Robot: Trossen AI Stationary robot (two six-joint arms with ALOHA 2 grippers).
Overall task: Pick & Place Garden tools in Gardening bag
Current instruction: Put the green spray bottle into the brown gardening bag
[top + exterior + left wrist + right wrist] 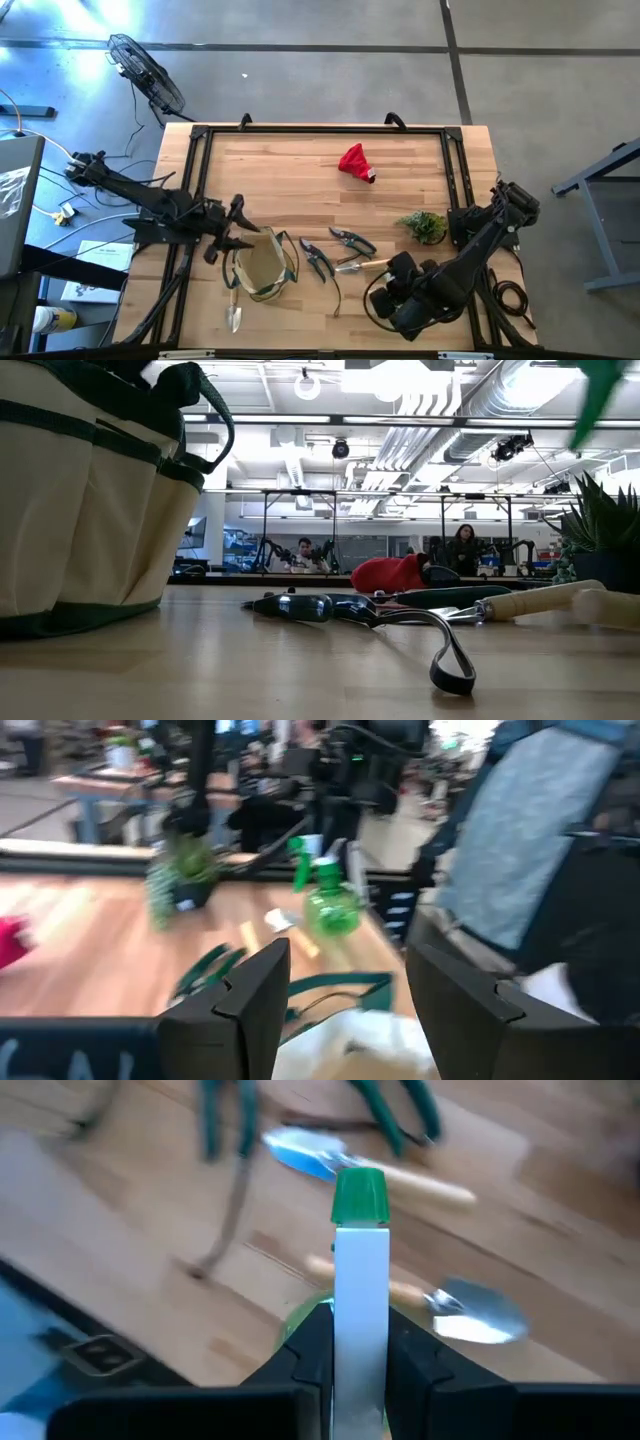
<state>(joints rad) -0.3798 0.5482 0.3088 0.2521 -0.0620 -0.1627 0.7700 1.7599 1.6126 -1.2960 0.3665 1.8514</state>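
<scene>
The tan gardening bag (266, 266) with green trim stands open near the table's front left; it also shows in the low view (80, 510). My left gripper (238, 230) hovers open over the bag's left rim, its fingers (250, 1010) wide apart and empty. My right gripper (360, 1355) is shut on a bright green spray bottle (325, 905) at the front right. Two pruners (316, 256) (352, 240) and a wooden-handled trowel (365, 265) lie flat between the bag and my right gripper. Another trowel (232, 312) lies by the bag. The red cloth (355, 162) lies at the far middle. My right gripper pinches the spray bottle's white head (360, 1295) between its two fingers (312, 1348), just behind the green nozzle cap (360, 1195). The fingers come from above. The green body (300, 1318) hangs under them; whether it is clear of the table does not show plainly.
A leafy plant sprig (425, 226) sits at the right, beside the right arm. Black rails (320, 130) run along the table's far and side edges. Bare wood lies across the far left and middle. People sit in the room behind (465, 550).
</scene>
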